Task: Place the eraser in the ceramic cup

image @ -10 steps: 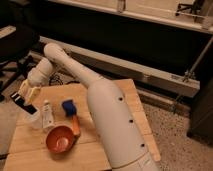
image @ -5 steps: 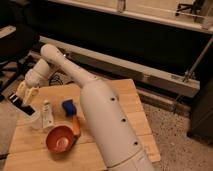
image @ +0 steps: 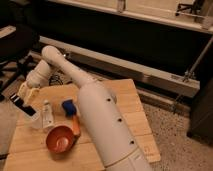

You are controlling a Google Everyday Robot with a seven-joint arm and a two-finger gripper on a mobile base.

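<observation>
The claw, a pale two-finger gripper at the end of the long white arm, hangs over the left edge of the light wooden slatted table. It is pressed together and pinches the slim black rectangular eraser, which sticks out just beneath it, tilted, with one end pointing down and to the right. The tilt reads as deliberate: a long bar has to go in end-first to enter a narrow mouth.

Just below the claw, slightly to its right, is the small round white ceramic cup; only its pale rim and side show, partly behind the eraser's lower end. The eraser seems to hang above the cup's mouth or just touch it, but I cannot tell whether its tip is already inside.

To the right of the claw and a little lower stands the slim white bottle, upright and just beside the cup, close enough to be knocked if the claw swings that way. Further right lies the brush with a blue head and orange handle, its handle running down toward the wide orange-red bowl, which sits below and right of the claw, well clear of the cup.

In my judgement the task is in its closing step: the carry is done and what remains is lowering the eraser into the cup and letting go. Too much tilt may tip the light cup or let the eraser catch on the rim.
</observation>
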